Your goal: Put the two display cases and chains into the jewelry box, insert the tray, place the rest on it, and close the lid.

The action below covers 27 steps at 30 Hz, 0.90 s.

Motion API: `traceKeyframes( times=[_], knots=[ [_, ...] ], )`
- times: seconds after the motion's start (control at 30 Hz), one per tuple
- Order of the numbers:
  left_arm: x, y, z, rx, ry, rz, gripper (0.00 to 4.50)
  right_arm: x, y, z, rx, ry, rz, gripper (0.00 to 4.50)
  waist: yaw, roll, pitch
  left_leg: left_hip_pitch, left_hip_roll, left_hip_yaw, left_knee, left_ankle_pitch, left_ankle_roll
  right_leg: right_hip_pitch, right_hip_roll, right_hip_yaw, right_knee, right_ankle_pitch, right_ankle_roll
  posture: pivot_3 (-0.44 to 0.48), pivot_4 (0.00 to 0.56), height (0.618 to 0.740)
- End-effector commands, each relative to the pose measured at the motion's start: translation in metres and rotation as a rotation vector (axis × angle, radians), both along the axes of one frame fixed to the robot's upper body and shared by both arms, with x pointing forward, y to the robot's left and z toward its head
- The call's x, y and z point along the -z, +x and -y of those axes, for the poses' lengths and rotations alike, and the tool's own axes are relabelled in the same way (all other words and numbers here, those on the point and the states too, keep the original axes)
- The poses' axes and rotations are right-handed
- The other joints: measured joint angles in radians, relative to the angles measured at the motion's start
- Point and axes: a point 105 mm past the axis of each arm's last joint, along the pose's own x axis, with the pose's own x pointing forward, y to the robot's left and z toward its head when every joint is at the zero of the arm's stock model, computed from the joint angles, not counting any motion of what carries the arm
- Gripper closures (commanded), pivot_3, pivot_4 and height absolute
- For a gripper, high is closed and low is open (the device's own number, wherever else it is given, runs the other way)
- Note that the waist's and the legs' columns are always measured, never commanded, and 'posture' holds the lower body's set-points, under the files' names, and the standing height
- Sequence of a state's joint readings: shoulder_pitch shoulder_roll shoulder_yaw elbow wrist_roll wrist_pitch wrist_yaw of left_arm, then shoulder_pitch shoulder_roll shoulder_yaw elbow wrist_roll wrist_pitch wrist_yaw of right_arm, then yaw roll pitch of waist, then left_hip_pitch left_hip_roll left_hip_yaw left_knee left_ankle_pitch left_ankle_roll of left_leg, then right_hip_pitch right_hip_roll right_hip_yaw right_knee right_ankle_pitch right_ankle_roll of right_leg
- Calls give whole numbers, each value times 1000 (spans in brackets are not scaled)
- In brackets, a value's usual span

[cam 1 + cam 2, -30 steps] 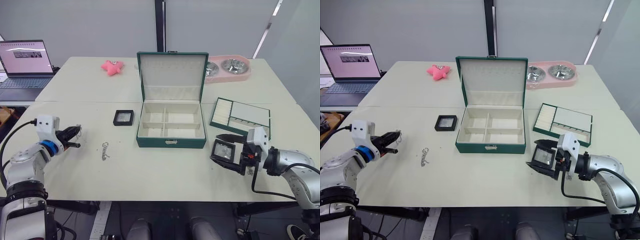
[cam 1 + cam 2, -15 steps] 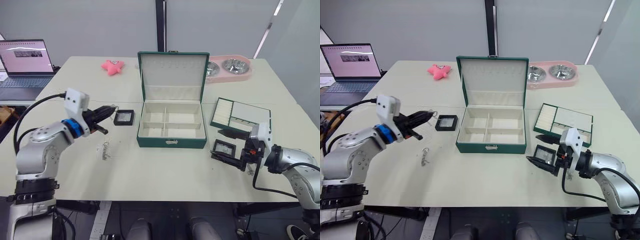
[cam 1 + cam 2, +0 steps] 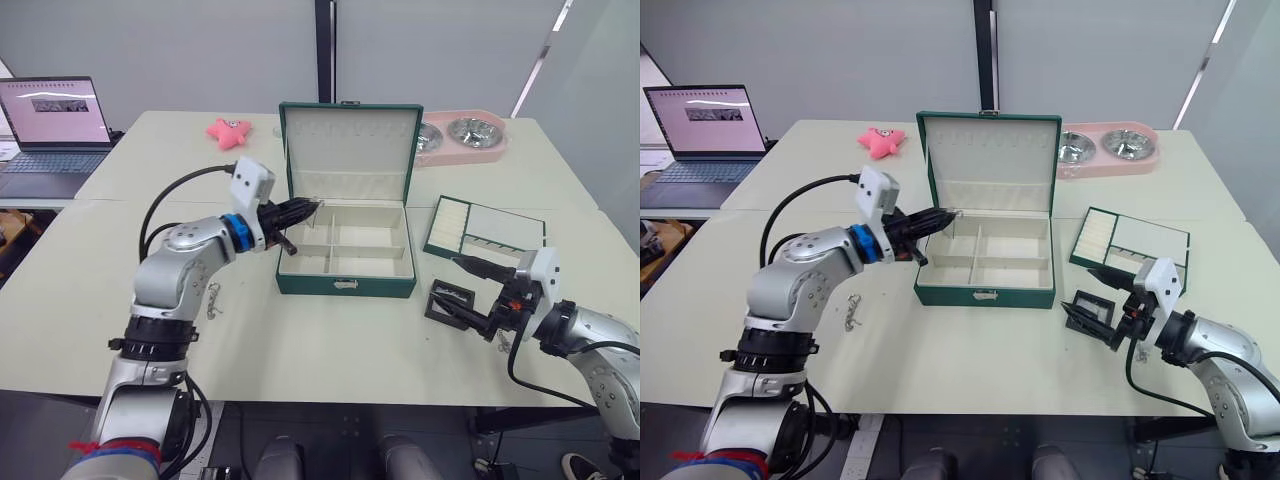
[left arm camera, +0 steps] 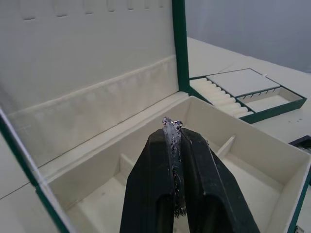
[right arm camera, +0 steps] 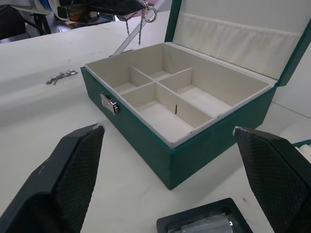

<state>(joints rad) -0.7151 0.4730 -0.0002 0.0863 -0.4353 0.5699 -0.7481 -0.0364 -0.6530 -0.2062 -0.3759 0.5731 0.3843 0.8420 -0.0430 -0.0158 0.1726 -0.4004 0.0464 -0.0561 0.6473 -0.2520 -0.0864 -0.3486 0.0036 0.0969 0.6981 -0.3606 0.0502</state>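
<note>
Left gripper (image 3: 312, 206), now over jewelry box (image 3: 345, 255)

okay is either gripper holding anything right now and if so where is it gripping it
The left gripper pinches a silvery chain near one end, the rest dangling over the jewelry box. The right gripper is open, holding nothing, with a display case lying below it.

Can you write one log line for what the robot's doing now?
left gripper: shut on chain, over open jewelry box | right gripper: open, by display case on table
</note>
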Motion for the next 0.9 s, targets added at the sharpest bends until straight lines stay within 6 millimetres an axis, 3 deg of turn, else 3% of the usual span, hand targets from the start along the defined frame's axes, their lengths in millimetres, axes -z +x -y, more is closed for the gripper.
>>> traceKeyframes(
  times=[0.03, 0.57, 0.9],
  knots=[
    [-10, 10, 3, -28, 13, 54, 4473, -12, -4, 1, 25, 23, 52, 0, 0, 0, 0, 0, 0, 0, 0, 0, 0, 0, 0, 0, 0, 0, 0, 0, 150, 740],
    [16, 43, 11, -121, 45, -5, 4473, -10, -6, 4, 86, 32, 56, 0, 8, 0, 0, -1, -1, 0, 0, 0, 0, 0, 0, 0, -1, 0, 0, 0, 150, 740],
    [23, 49, 5, -163, 59, -13, 4473, -10, -5, 5, 87, 28, 53, 0, 9, 0, 0, -1, -1, 0, 0, 0, 0, 0, 0, 0, 0, 0, 0, 0, 150, 740]
  ],
)
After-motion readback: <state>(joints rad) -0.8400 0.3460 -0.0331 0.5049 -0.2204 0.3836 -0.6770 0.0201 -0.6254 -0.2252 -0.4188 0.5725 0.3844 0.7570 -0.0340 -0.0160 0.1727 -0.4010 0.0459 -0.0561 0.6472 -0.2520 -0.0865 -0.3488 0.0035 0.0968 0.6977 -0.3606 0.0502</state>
